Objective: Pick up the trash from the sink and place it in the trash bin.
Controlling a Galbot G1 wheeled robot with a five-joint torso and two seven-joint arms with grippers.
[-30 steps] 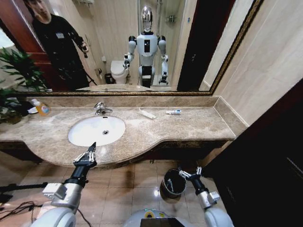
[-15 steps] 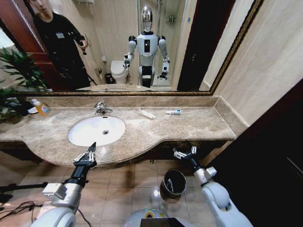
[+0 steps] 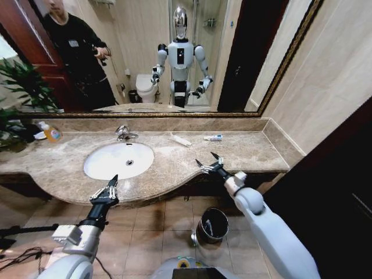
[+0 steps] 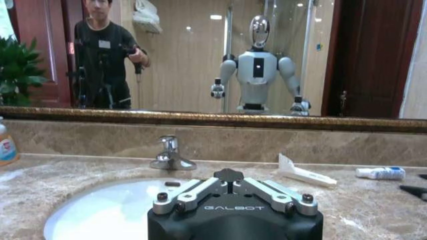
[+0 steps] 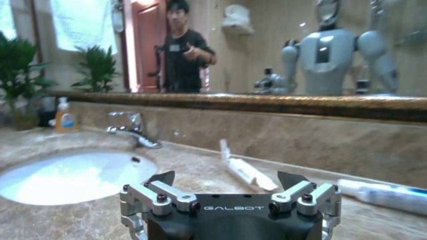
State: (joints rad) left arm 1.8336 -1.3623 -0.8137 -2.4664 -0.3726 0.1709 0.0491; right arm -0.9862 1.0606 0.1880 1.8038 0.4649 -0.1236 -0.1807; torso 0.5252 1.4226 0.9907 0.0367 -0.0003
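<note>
Right gripper (image 3: 208, 164) spread over countertop, white tube (image 3: 181, 139) beyond (blue-white tube (image 3: 213, 138) near)

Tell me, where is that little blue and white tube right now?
In the head view the blue-white tube lies on the marble countertop near the back wall, right of the sink, beside a white tube.
</note>
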